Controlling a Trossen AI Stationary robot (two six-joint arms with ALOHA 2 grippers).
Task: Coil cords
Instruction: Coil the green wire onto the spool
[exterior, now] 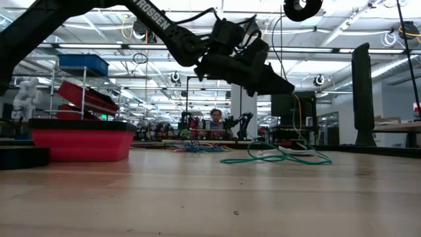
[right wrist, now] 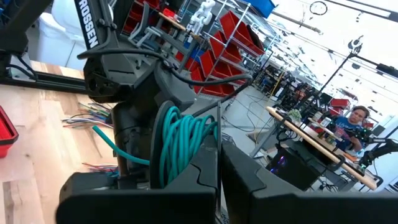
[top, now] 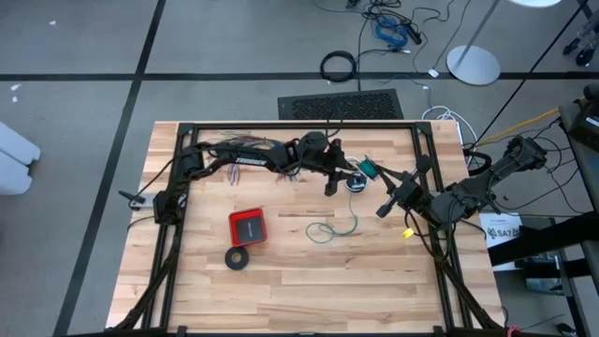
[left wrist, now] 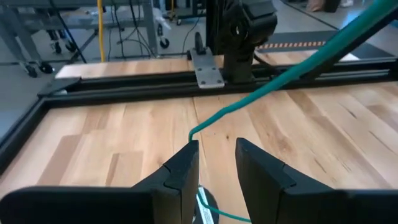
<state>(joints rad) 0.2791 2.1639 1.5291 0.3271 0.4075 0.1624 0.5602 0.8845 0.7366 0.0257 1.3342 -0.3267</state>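
Wooden table, two dark arms meeting near the centre of the high view.
Left gripper reaches in from the left, tilted down, fingers apart with one teal-green wire running between them to a loose loop at centre. Right gripper, fingers together, pinches that wire's coil. One red box, one black ring.

One camera looks straight down on my table. Another skims level across it. Both share the teal wire.
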